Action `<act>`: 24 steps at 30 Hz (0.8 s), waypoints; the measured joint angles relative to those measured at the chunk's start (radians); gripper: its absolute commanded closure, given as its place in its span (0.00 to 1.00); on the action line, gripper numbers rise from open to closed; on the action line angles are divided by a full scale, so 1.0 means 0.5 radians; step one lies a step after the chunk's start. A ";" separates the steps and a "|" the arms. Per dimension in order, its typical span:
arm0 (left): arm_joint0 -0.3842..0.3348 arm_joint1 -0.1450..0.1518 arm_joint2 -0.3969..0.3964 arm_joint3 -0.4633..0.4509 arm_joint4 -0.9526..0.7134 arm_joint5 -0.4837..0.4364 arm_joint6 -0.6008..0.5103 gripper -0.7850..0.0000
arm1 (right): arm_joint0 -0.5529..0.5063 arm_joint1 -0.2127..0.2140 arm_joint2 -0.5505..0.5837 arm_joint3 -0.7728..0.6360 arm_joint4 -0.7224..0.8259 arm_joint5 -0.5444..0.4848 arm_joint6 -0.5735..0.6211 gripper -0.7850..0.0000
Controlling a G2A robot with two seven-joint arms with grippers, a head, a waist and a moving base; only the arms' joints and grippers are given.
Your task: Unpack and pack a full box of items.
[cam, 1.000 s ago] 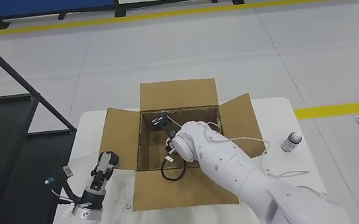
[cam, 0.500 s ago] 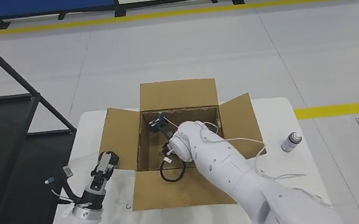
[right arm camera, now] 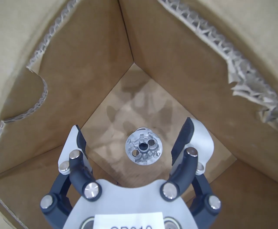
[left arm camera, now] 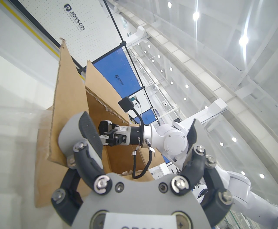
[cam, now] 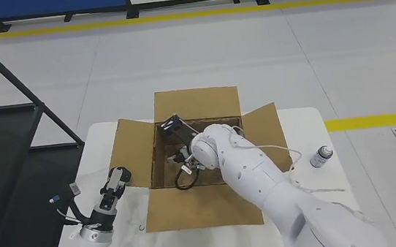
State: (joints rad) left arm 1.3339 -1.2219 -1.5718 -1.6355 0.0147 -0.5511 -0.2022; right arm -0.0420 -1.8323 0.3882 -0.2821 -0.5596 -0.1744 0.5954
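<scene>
Sitting beneath spread right claw (right arm camera: 133,128): grey hub (right arm camera: 143,149), box floor (right arm camera: 104,121).

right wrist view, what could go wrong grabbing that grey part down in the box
1. The round grey part sits on the floor of the box under the open right gripper; it may slip when pinched.
2. The black cable loop at that wrist hangs near the box rim and could snag on lifting.

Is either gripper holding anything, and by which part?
Neither: the right gripper hangs open over the grey spool in the box; left gripper open, empty.
</scene>
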 measured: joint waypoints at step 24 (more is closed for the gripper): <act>0.000 0.000 0.000 0.000 0.000 0.000 0.000 0.00 | -0.893 0.781 0.835 -2.149 -0.801 0.430 0.303 0.00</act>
State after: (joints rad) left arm 1.3339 -1.2219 -1.5718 -1.6355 0.0147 -0.5511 -0.2022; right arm -0.4883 -1.4420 0.8059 -1.3565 -0.9601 0.0404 0.7469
